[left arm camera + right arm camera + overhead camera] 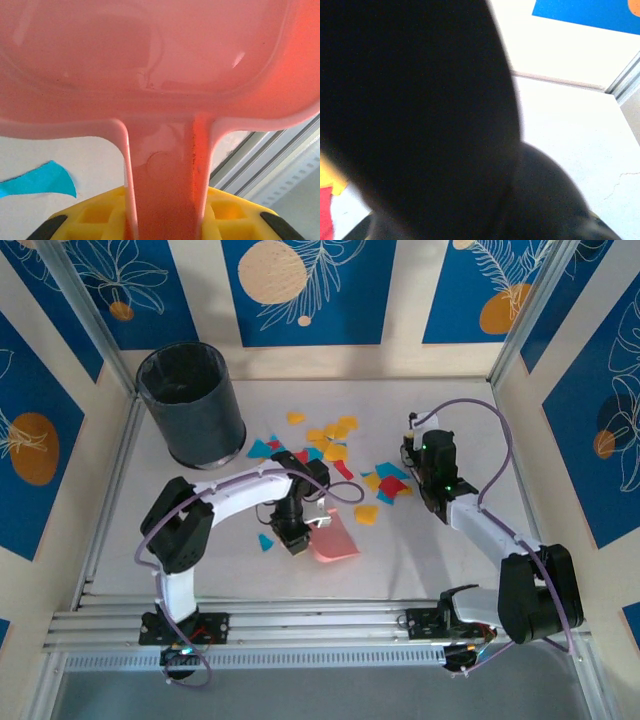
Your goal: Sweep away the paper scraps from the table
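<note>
Red, orange-yellow and teal paper scraps (pixel 335 445) lie scattered across the middle of the pale table (pixel 450 560). One teal scrap (pixel 265 541) lies apart, left of my left gripper (pixel 297 538), and shows beside the handle in the left wrist view as the teal scrap (pixel 42 181). The left gripper (pixel 165 220) is shut on the handle of the pink dustpan (pixel 335 540), its yellow pads (pixel 90 220) on either side. The dustpan (pixel 160 65) rests on the table near the scraps. My right gripper (pixel 412 450) sits at the pile's right edge, holding a dark brush (pixel 420 125) that blocks its wrist view.
A black bin (pixel 190 405) with a dark liner stands at the back left. Aluminium rails (pixel 320 625) run along the near edge, and patterned blue-and-cream walls enclose the other sides. Bare table lies to the right of the right arm.
</note>
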Motion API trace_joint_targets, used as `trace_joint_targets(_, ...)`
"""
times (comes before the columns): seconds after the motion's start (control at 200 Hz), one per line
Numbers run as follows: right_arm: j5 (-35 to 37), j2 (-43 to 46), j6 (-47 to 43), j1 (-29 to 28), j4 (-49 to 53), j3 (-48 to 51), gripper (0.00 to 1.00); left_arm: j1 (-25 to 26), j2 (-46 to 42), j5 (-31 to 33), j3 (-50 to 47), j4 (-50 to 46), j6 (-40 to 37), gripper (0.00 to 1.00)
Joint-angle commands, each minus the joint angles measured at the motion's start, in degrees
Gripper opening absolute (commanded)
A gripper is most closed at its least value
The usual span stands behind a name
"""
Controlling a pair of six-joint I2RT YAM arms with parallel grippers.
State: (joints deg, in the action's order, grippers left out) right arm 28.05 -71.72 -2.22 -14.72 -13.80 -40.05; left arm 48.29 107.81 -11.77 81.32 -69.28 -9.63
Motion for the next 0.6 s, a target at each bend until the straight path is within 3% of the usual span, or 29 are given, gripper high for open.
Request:
trace_joint_targets(0.0, -2.73, 1.12, 3.35, -1.37, 6.2, 0.67, 0.0, 0.66, 1.81, -0.38, 2.22, -0.74, -1.29, 0.0)
trace_joint_targets(0.595, -4.05, 4.47, 7.84, -6.9, 13.51, 1.3, 0.0, -1.75, 7.42, 1.05, 6.72, 3.61, 2.01, 0.0)
